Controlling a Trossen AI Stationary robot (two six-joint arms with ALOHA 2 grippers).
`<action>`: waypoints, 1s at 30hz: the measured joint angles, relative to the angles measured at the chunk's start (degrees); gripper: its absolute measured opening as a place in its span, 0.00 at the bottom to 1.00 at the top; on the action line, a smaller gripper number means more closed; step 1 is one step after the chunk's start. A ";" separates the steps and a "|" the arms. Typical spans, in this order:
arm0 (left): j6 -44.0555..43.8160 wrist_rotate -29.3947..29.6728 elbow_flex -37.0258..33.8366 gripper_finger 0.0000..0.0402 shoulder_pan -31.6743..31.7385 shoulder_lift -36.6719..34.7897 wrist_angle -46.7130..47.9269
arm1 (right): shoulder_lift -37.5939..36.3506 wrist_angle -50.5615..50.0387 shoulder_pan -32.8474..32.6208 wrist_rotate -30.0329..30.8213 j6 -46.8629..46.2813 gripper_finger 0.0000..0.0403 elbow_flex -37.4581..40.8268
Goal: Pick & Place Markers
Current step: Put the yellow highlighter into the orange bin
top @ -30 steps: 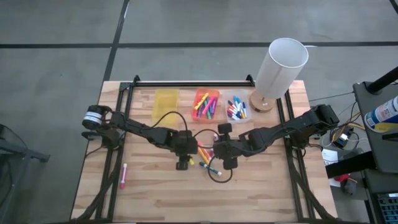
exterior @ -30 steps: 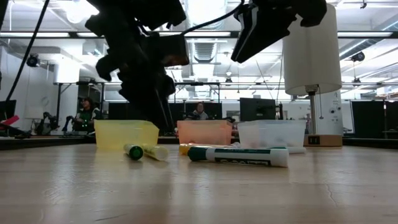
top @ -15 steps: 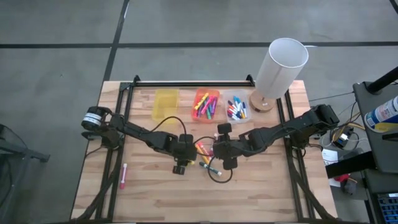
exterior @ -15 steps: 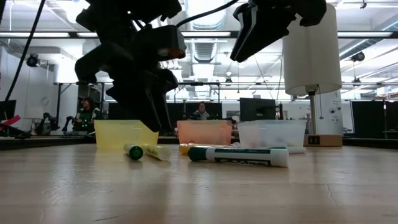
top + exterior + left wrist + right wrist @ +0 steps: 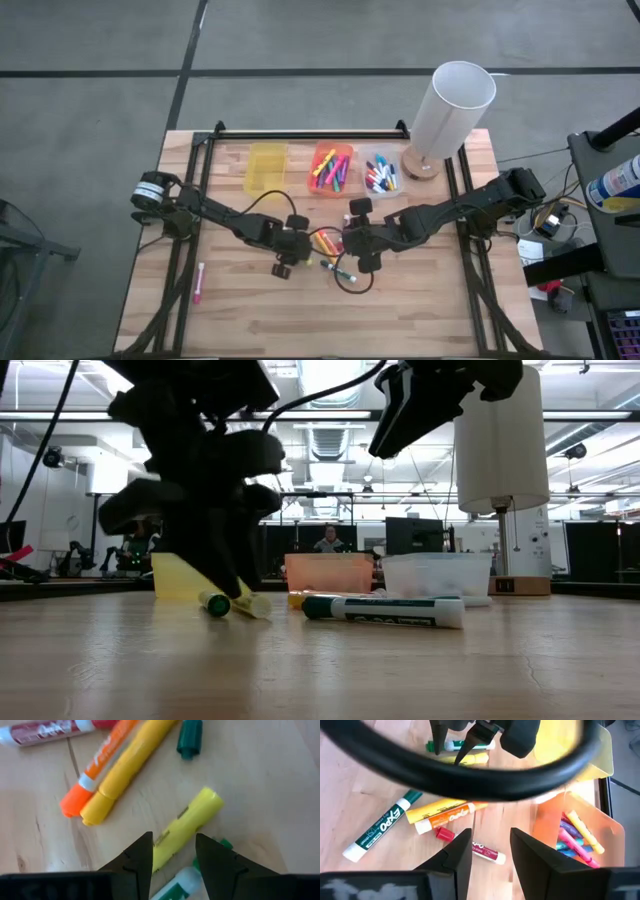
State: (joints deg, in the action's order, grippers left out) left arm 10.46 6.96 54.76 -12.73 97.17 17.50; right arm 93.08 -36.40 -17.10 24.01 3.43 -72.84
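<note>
The left fingers (image 5: 172,857) straddle, ungripped, a yellow marker (image 5: 185,826) near the orange bin (image 5: 331,167), which holds several; right fingers (image 5: 490,850) hover empty; loose markers remain.

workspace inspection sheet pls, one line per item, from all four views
surface: wooden table, bare wood along its near edge
job's things: loose markers lie in a cluster at mid-table; one pink marker lies alone near the left edge; more markers fill the orange bin and the clear bin; the yellow bin looks empty
clutter: tall white cylinder at the back right corner
grippers: left tool open, straddling a yellow marker; right tool open, hovering over the cluster, holding nothing
cables: black cable loop hangs over the markers
surroundings: people at desks far behind
</note>
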 joint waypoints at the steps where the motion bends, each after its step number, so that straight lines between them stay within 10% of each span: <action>1: 0.25 0.02 -0.32 0.36 0.00 0.00 -0.06 | 0.00 0.12 0.00 -0.01 0.00 0.32 0.00; 30: -4.40 -0.13 -1.24 0.30 0.28 3.56 -6.45 | 0.00 1.62 0.00 -0.02 0.18 0.32 0.00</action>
State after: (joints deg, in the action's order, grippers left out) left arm 6.06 6.84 53.52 -12.45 100.73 11.05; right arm 93.08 -34.79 -17.10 23.99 3.62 -72.84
